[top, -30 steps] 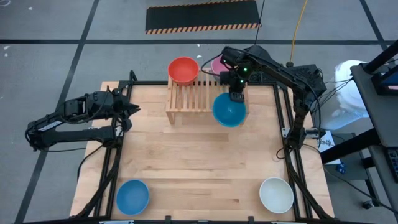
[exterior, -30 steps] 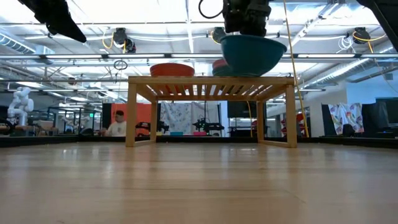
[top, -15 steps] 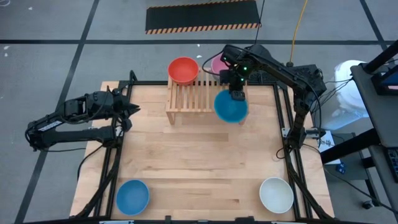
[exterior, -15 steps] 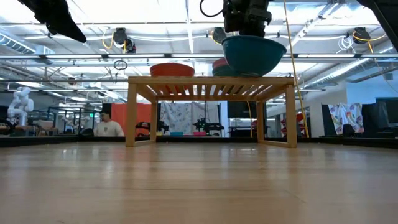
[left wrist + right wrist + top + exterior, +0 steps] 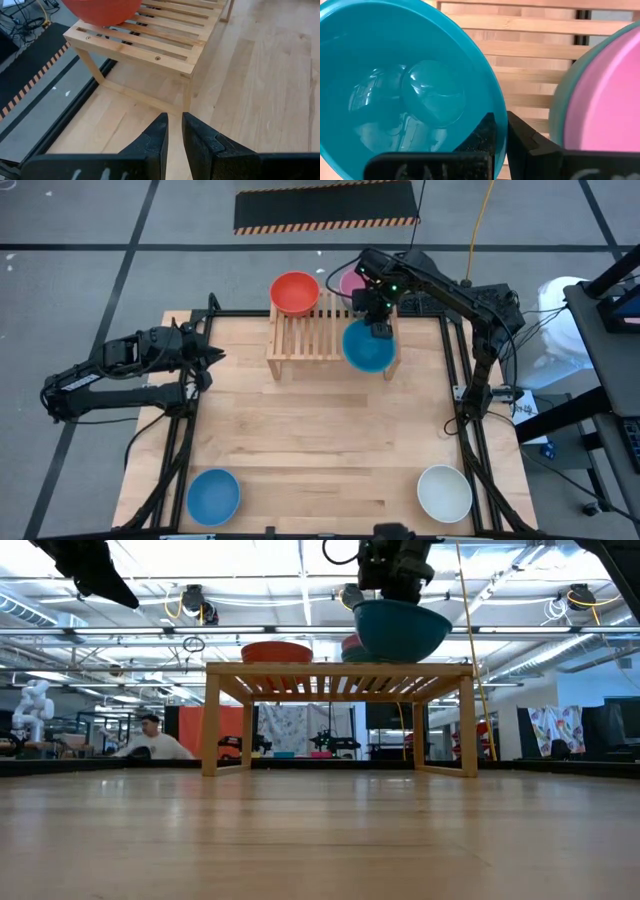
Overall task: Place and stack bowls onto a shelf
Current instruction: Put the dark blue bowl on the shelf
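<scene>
My right gripper (image 5: 380, 328) is shut on the teal bowl (image 5: 368, 348) and holds it over the right end of the slatted shelf (image 5: 305, 337); in the low view the teal bowl (image 5: 400, 630) hangs just above the shelf top (image 5: 340, 670). The red bowl (image 5: 295, 293) sits by its base on the shelf's far-left part. The pink bowl (image 5: 349, 282) stands at the far right of the shelf, with a greenish rim (image 5: 559, 100) around it. My left gripper (image 5: 207, 358) waits slightly open at the table's left edge, touching nothing. My right gripper pinches the teal bowl's wall at its rim (image 5: 501, 122), on the bowl's far side. One finger (image 5: 485, 134) is inside the bowl and the other finger (image 5: 522, 141) is outside. The fingers come from above, pointing down. The bowl is lifted clear, open side up.
A light blue bowl (image 5: 214, 495) rests near the table's near-left corner and a white bowl (image 5: 444, 492) near the near-right corner. The shelf's middle slats (image 5: 320, 330) lie bare between the red and pink bowls. A person (image 5: 150, 743) moves in the room behind.
My right gripper has carried the teal bowl a little toward the table's far edge, farther over the shelf's right end, still shut on it. The person in the background has walked across.
</scene>
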Controlling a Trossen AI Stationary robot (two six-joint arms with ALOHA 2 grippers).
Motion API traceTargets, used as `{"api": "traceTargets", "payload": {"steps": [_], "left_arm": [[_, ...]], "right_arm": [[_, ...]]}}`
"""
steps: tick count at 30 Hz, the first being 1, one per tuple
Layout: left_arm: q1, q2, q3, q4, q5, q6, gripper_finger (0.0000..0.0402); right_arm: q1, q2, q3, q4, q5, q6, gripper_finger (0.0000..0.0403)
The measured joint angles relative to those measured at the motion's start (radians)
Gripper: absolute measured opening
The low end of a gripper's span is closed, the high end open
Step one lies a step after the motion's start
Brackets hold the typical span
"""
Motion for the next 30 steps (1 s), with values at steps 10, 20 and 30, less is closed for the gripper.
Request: {"api": "traceTargets", "payload": {"steps": [10, 20, 30], "left_arm": [[0.000, 0.000, 0.000, 0.000, 0.000, 0.000, 0.0062], [0.000, 0.000, 0.000, 0.000, 0.000, 0.000, 0.0062], [0.000, 0.000, 0.000, 0.000, 0.000, 0.000, 0.0062]], "right_arm": [[-0.012, 0.000, 0.000, 0.015, -0.002, -0.007, 0.0007], [-0.012, 0.002, -0.001, 0.046, -0.044, -0.040, 0.0027], [-0.011, 0.003, -0.002, 0.062, -0.048, -0.026, 0.0043]]}}
